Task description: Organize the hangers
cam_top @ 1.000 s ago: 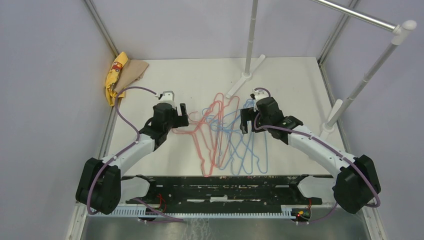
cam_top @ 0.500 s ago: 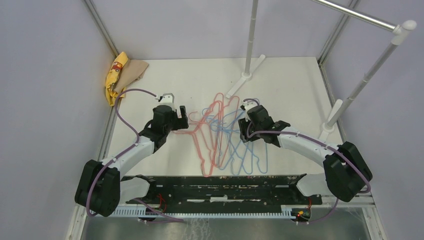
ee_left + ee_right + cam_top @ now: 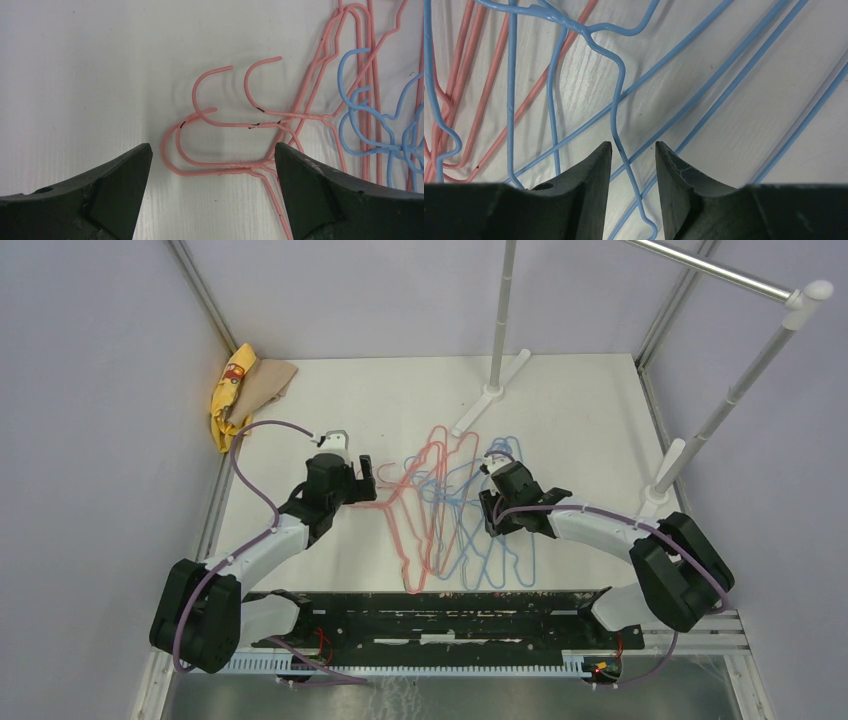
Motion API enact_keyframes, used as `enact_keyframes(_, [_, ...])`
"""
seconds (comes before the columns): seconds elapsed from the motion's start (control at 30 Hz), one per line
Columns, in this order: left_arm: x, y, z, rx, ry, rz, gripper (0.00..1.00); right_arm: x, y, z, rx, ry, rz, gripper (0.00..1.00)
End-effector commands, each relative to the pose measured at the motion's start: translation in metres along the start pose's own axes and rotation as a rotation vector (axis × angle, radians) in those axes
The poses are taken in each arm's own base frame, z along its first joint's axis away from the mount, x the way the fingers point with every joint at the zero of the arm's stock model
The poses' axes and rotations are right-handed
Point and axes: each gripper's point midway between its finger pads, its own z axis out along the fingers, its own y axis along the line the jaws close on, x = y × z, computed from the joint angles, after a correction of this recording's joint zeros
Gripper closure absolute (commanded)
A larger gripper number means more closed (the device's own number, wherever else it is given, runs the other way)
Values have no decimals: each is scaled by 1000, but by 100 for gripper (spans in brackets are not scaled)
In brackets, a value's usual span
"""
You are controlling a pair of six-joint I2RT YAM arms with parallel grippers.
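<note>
Shows the hangers [image 3: 455, 515] tangled flat at the centre of the tabletop [image 3: 330, 390], pink-red wires mostly toward 9 o'clock and light blue toward 3 o'clock. Locates the left tool [image 3: 212, 150] at the 9 o'clock edge of the heap, spread wide and holding nothing. Frames the pink hooks [image 3: 220, 120] between its jaws in the wrist view, with no wire clamped. Locates the right tool [image 3: 633, 146] on the 3 o'clock side, over the blue hangers. Sets its jaws narrow, with one light blue wire [image 3: 616, 90] running through a gap wider than the wire, not pinched. Shows a yellow cloth [image 3: 232, 390] in the 10 o'clock corner and rack poles [image 3: 500, 330] from 12 to 2 o'clock.
</note>
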Motion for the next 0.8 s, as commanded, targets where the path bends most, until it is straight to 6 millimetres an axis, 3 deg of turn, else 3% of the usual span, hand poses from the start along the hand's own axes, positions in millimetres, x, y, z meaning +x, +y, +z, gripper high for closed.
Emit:
enact_keyframes(0.0, [-11, -3, 1, 2, -48, -35, 1, -12, 9, 2, -30, -38, -3, 55])
enact_keyframes(0.33, [-6, -1, 4, -4, -37, -22, 1, -6, 16, 21, -40, 15, -12, 61])
enact_keyframes(0.43, [-5, 0, 5, -8, -33, -19, 1, -4, 17, 24, -39, 29, -13, 70])
enact_keyframes(0.63, [-3, 1, 5, -13, -31, -18, 1, -11, 18, 15, -36, 19, -13, 99])
enact_keyframes(0.77, [-4, 1, 4, -15, -34, -17, 1, -20, 24, -3, -60, 8, -16, 99])
